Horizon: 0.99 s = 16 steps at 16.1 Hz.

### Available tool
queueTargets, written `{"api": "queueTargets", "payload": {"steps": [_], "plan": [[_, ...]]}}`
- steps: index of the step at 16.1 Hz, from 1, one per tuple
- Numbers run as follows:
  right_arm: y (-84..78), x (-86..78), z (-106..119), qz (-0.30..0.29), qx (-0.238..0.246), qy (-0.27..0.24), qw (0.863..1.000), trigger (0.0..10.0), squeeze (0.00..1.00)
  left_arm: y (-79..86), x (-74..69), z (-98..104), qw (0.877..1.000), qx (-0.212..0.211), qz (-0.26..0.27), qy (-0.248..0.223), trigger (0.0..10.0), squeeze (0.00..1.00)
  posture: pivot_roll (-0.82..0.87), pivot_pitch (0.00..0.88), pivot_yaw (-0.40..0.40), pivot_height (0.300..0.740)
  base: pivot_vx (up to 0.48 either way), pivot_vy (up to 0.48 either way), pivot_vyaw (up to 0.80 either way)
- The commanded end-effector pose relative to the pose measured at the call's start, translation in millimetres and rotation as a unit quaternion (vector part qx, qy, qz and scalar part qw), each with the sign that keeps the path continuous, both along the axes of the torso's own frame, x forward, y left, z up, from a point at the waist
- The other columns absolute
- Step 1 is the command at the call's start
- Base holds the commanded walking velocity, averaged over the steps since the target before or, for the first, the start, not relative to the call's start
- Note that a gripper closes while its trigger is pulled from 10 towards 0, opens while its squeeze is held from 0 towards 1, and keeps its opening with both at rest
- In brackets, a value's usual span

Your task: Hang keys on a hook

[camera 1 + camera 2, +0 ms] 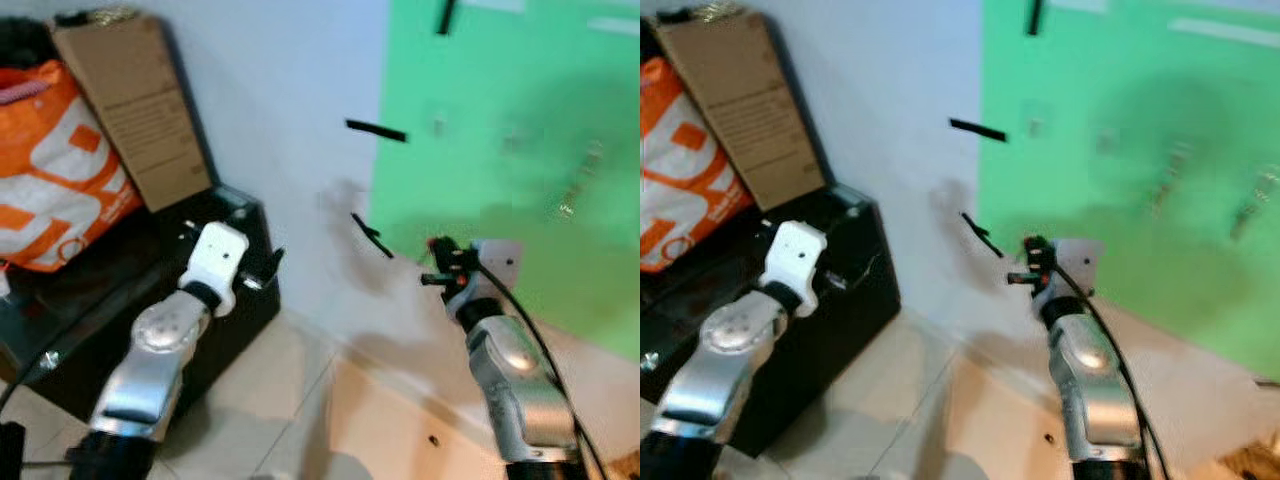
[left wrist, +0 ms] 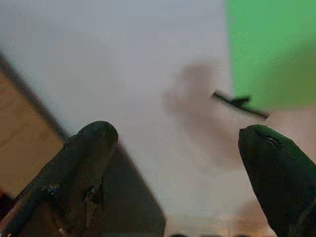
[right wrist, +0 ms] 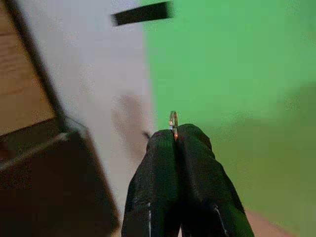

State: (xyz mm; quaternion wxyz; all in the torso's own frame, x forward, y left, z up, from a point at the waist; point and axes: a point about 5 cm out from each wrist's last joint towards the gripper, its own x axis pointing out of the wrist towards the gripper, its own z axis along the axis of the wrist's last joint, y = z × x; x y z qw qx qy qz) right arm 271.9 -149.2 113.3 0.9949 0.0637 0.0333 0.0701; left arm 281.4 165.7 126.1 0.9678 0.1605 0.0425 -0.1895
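Green wall panel (image 3: pixel 237 74), key ring (image 3: pixel 173 120) pinched at right gripper (image 3: pixel 177 136) tips

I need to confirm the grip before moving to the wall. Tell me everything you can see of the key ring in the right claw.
The key ring shows as a thin metal loop, silvery with an orange glint, seen edge-on and upright. Only its top arc pokes out above the black fingertips of the right claw, which are pressed shut on it. Any keys below are hidden. Behind it lies the green wall panel, not touching.
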Motion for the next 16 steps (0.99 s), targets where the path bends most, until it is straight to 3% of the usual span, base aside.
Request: {"api": "queueTargets", "payload": {"steps": [1, 5, 12, 16], "plan": [[1.2, 2.3, 8, 0.006, 0.010, -0.021, 1.000, 10.0, 0.00, 1.4, -3.2, -1, 1.000, 0.002, -0.005, 0.005, 10.0, 0.01, 0.01, 0.000, 0.035, 0.740, 0.000, 0.000, 0.00], [-6.1, 8.6, 20, -0.020, 0.028, -0.050, 0.998, 10.0, 0.00, 0.7, -6.2, 1, 1.000, 0.001, -0.026, 0.007, 10.0, 0.00, 0.00, 0.000, 0.037, 0.740, 0.000, 0.000, 0.00], [-4.6, 16.2, 31, -0.018, 0.041, -0.069, 0.997, 10.0, 0.00, -4.1, -1.9, 3, 0.999, -0.011, -0.031, 0.005, 10.0, 0.02, -0.01, 0.000, 0.035, 0.740, 0.000, 0.000, 0.00], [0.8, 20.6, 36, -0.006, 0.049, -0.067, 0.997, 10.0, 0.00, -5.1, 2.5, 9, 0.999, -0.024, -0.029, -0.006, 10.0, 0.02, -0.02, 0.000, 0.035, 0.740, 0.296, 0.000, 0.00]]}}
